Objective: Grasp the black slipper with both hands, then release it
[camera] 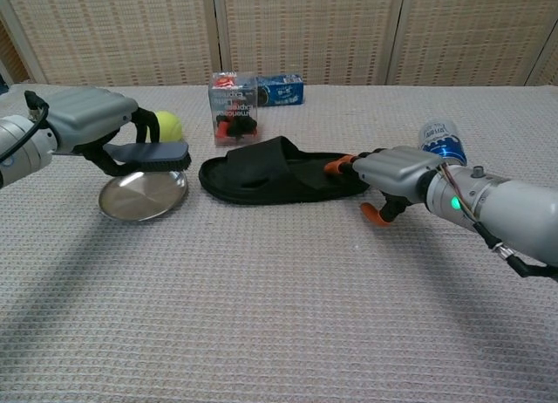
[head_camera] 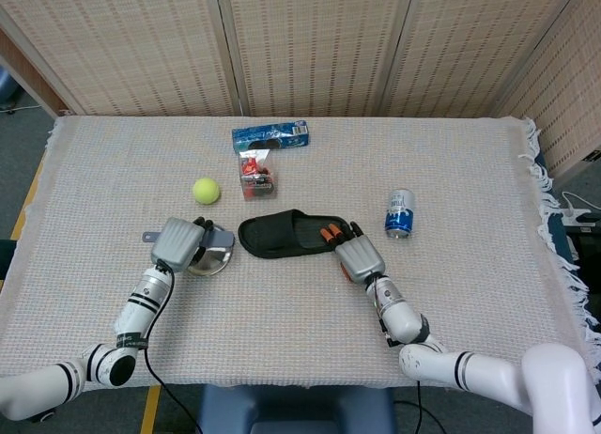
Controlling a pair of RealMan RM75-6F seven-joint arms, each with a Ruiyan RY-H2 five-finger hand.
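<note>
The black slipper (head_camera: 286, 235) (camera: 277, 173) lies flat at the table's middle, toe end to the left. My right hand (head_camera: 358, 256) (camera: 393, 170) is at its heel end. Its orange-tipped fingers (head_camera: 333, 232) (camera: 336, 166) rest on the heel rim, and the thumb stands apart on the near side, so nothing is clasped. My left hand (head_camera: 178, 242) (camera: 94, 124) hovers left of the slipper, above a steel plate (head_camera: 218, 255) (camera: 139, 195). Its fingers reach toward the toe with a gap between, and it holds a dark brush.
A tennis ball (head_camera: 206, 190) (camera: 169, 124) sits behind the left hand. A clear box of red items (head_camera: 255, 174) (camera: 233, 109) and a blue packet (head_camera: 270, 134) (camera: 281, 89) lie behind the slipper. A blue can (head_camera: 399, 213) (camera: 440, 141) lies on its side just right of the right hand.
</note>
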